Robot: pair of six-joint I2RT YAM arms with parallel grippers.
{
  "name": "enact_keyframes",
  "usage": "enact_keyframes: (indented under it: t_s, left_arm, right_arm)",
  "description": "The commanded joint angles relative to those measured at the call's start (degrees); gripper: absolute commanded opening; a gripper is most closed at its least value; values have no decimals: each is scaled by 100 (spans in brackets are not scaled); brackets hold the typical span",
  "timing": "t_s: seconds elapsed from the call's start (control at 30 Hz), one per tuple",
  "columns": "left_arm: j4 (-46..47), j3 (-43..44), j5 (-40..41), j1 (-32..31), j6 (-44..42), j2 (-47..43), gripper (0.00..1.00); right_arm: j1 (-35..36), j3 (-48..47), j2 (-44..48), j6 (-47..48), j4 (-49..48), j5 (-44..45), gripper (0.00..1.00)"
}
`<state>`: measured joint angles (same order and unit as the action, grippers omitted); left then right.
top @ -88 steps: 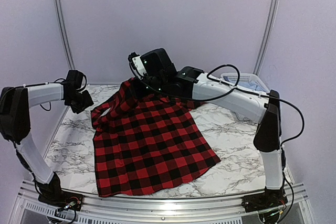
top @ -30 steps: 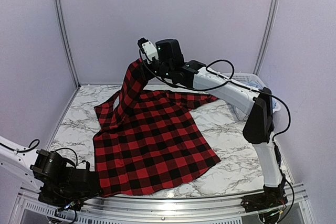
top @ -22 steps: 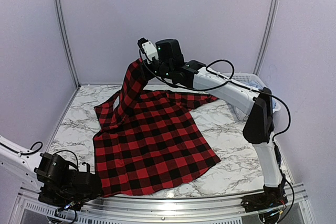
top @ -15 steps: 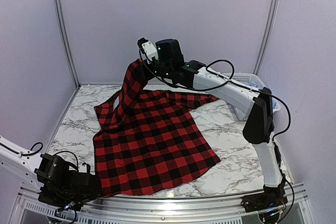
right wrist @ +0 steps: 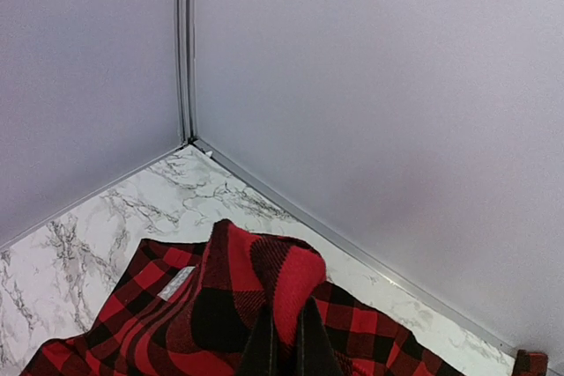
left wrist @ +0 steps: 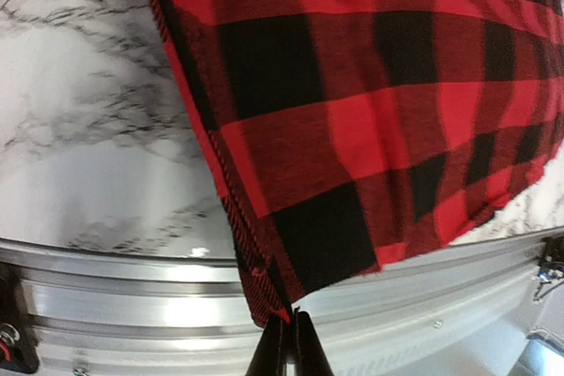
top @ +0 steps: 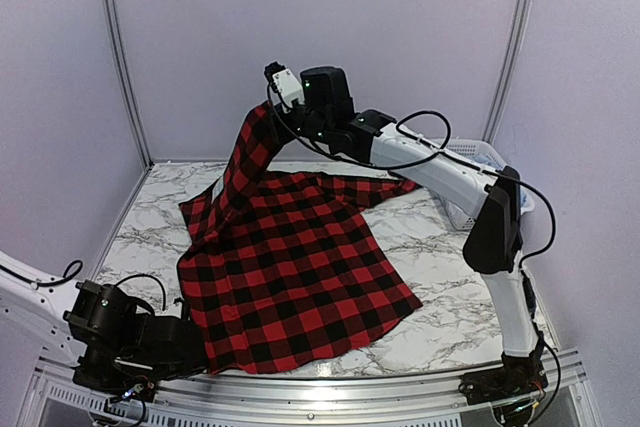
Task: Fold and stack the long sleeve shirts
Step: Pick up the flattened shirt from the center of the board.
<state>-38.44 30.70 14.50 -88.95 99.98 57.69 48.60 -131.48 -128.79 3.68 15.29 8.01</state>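
At the near left edge of the counter [top: 450, 292], the left claw [left wrist: 286, 332] is pinched tight on the bottom hem corner of the red-and-black checked shirt [top: 290, 277], over the metal rail [left wrist: 132, 297]. The shirt lies spread across the marble. Farther back, the right claw [right wrist: 286, 328] is clamped on a bunched fold, holding it high off the counter. A white basket [top: 470, 152] sits far right, partly behind that arm.

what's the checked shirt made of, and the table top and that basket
Shirt: soft woven cloth, matte, likely cotton flannel; it drapes and creases where lifted. Table top: smooth, glossy marble-look surface, grey veins; real stone or laminate, cannot tell. Basket: white moulded plastic, judging by its lattice wall.
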Motion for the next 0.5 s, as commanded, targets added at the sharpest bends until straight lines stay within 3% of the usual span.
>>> enact_keyframes:
  t_s: [0.0, 0.2, 0.47]
  left_arm:
    - [-14, 759, 301, -3, -896, 207, 0]
    - [-25, 1593, 293, 382, -1891, 541, 0]
    - [45, 2962, -319, 1322, -3685, 1752, 0]
  right_arm:
    - [-136, -321, 258, 323, -377, 349, 0]
    - [-304, -321, 403, 491, -407, 557, 0]
    - [-725, -135, 468, 461, -360, 417, 0]
